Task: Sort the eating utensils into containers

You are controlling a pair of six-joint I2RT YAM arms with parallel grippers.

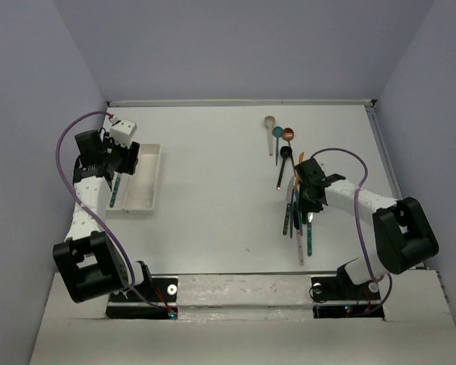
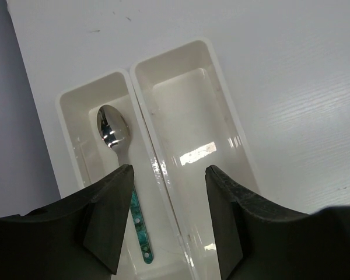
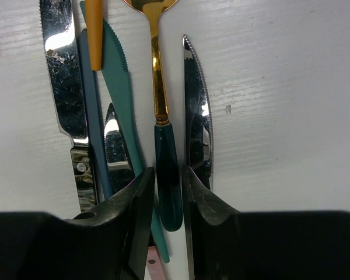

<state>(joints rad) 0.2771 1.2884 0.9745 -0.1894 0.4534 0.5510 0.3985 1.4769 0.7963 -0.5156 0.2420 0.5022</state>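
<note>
Since the right tool (image 3: 168, 178) straddles the dark green handle of the gold spoon (image 3: 158, 76) on the table (image 3: 280, 87), with a silver knife (image 3: 197, 116) hard against one finger and a teal knife (image 3: 121, 87) beside the other, lifting could drag a neighbour along. Whether it pinches yet I cannot tell. Meanwhile the left tool (image 2: 169, 169) hangs open and empty above the trays (image 2: 141, 105), with a teal-handled spoon (image 2: 114, 131) lying in one compartment beneath it.

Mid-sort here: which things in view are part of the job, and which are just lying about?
Job:
- white trays
- teal-handled spoon, already in one compartment
- gold spoon, its green handle between the right gripper fingers
- utensil pile on the table

Not the job:
- purple cable on each arm
- small dark speck on the tabletop
</note>
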